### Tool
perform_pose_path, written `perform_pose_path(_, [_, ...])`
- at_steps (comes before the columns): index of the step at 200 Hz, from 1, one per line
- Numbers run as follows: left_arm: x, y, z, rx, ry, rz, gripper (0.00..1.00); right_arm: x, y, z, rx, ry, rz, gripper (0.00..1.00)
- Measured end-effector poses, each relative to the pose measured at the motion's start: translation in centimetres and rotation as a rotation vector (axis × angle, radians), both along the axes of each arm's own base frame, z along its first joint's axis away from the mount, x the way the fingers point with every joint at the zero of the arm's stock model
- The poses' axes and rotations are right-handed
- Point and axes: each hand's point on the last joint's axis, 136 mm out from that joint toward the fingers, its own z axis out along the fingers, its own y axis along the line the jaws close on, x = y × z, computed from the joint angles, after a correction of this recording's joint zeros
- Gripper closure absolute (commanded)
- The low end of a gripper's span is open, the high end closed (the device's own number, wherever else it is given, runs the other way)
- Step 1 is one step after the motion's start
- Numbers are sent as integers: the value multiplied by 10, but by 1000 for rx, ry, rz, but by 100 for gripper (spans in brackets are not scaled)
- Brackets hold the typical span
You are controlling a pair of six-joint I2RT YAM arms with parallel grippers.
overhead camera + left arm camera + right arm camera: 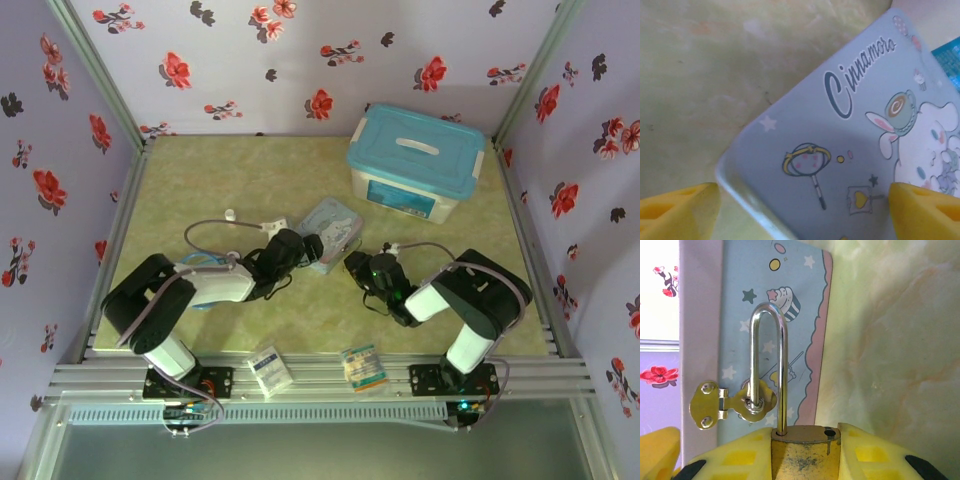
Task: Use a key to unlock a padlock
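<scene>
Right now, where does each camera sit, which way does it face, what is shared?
Top external: above, behind the bases, facing down at the table; both arms, left gripper and right gripper by the tin.
Left wrist: on the left arm, facing down at the tin's lid; its yellow fingers spread.
Right wrist: on the right arm, facing the tin's hasp; its fingers clamp the padlock.
Shared: all three see the tin.

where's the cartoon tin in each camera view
top external: tin mid-table, below-left of the blue-lidded box
left wrist: tin across centre and right, corner at lower left
right wrist: tin upper centre-left, behind the shackle of the padlock
shared landmark: green marbled tabletop
</scene>
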Motion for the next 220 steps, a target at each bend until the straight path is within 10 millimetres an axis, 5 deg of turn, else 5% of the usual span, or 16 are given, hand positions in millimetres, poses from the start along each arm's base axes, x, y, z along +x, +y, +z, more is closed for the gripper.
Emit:
perform_pose_path(39, [7, 3, 3, -68, -47, 65, 44, 1, -2, 3, -1, -5, -3, 84])
perform_pose_path(73, [8, 7, 4, -100, -74, 78, 47, 6, -14, 16, 22, -14, -19, 84])
perform_pose_path(220, [24, 13, 6, -147, -108, 108, 48, 11, -37, 10, 23, -45, -156, 85])
